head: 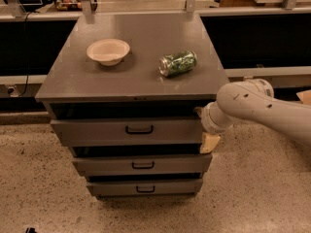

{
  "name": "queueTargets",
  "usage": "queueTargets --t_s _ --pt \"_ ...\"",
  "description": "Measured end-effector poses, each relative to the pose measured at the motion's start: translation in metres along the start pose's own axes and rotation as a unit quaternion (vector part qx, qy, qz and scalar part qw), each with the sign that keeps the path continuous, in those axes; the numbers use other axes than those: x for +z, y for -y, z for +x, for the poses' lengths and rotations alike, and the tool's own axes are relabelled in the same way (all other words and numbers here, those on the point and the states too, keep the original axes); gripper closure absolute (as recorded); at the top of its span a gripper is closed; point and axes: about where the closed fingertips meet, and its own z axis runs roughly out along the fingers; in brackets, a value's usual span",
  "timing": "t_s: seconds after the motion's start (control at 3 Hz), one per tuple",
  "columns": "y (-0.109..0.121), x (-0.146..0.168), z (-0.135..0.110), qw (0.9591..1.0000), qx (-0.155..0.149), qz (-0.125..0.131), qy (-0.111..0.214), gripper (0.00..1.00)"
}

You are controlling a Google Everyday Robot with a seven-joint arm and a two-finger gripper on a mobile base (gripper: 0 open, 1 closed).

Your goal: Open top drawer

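Note:
The top drawer (97, 130) is the widest grey front of the cabinet, with a small black loop handle (139, 129) at its centre. It stands out a little, with a dark gap above its front. My gripper (204, 127) is at the right end of this drawer front, well right of the handle. One beige finger (210, 142) shows at the panel's lower right corner and the other (198, 111) near its upper right corner, so the fingers are apart. The white arm (257, 106) comes in from the right.
A cream bowl (108, 51) and a green can (178, 63) lying on its side rest on the cabinet top (73, 81). Two narrower drawers (107, 165) (112, 188) sit below. Speckled floor (39, 188) surrounds the cabinet; dark counters stand behind.

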Motion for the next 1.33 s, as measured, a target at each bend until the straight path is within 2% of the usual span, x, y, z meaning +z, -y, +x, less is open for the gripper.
queueTargets --t_s 1.0,1.33 --pt "-0.031 -0.006 -0.025 0.9997 -0.007 -0.022 0.009 0.86" --pt "-0.029 -0.009 -0.026 0.9997 -0.007 -0.022 0.009 1.0"
